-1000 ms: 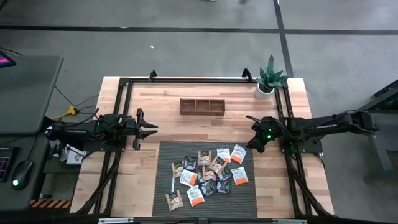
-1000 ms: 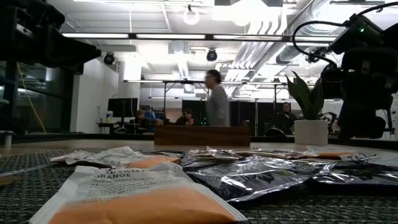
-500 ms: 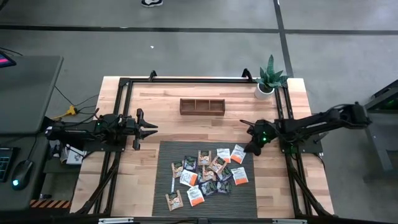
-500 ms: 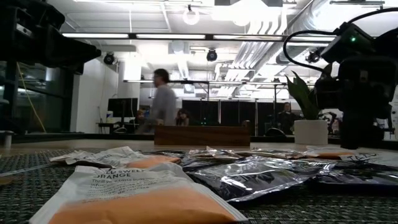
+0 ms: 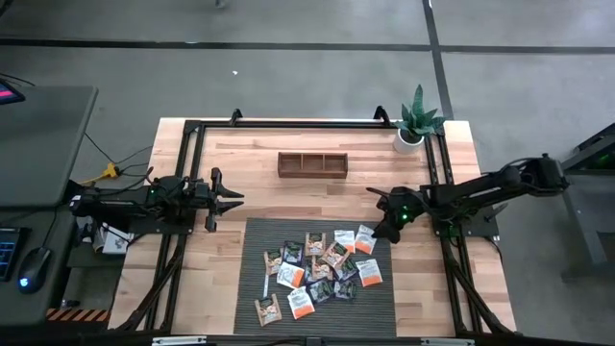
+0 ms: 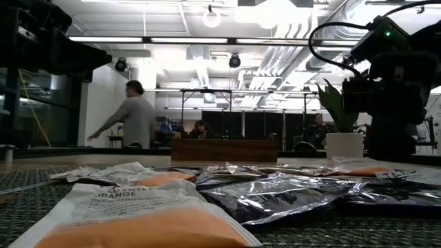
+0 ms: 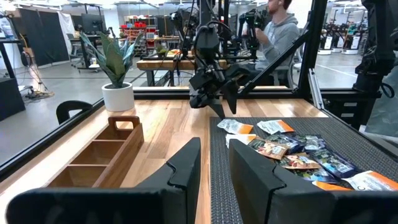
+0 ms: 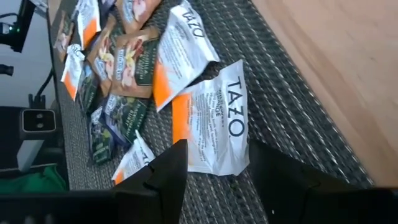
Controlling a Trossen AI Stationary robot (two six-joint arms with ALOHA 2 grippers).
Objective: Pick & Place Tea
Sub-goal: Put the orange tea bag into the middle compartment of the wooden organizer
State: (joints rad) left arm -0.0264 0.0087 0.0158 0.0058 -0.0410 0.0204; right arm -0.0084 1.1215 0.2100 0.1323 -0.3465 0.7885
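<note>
Several small square tea sachets [image 5: 317, 264], orange, white, tan and dark, lie in a loose overlapping pile on a dark woven mat [image 5: 255, 240]. They fill the foreground of the low view [image 6: 138, 213]. My right gripper [image 5: 384, 219] is open and low over the pile's far right corner. In the right wrist view [image 8: 214, 171] its fingers stand on either side of a white-and-orange TAZO sachet [image 8: 214, 130]. My left gripper [image 5: 229, 200] waits open over bare wood left of the mat, its fingers [image 7: 186, 168] pointing level across the table. My right gripper comes at the TAZO sachet's edge [image 8: 211, 165] from the table's right, slanting down. One finger [image 8: 165, 177] stands on each side of that edge. I cannot tell whether the tips touch the sachet or the mat. The sachet lies flat on the mat.
A wooden tray with three compartments [image 5: 311, 164] stands on the far side of the mat. A potted plant [image 5: 415, 125] sits at the far right corner. A thin white strip [image 5: 266, 284] lies at the pile's left. A black frame [image 5: 192, 130] rims the table. People move in the room beyond.
My right gripper has moved toward the table's left and down, from beside the mat's right edge to the sachets at the pile's far right corner. In the low view the nearest sachets have shifted slightly sideways. A person has walked across the room behind.
</note>
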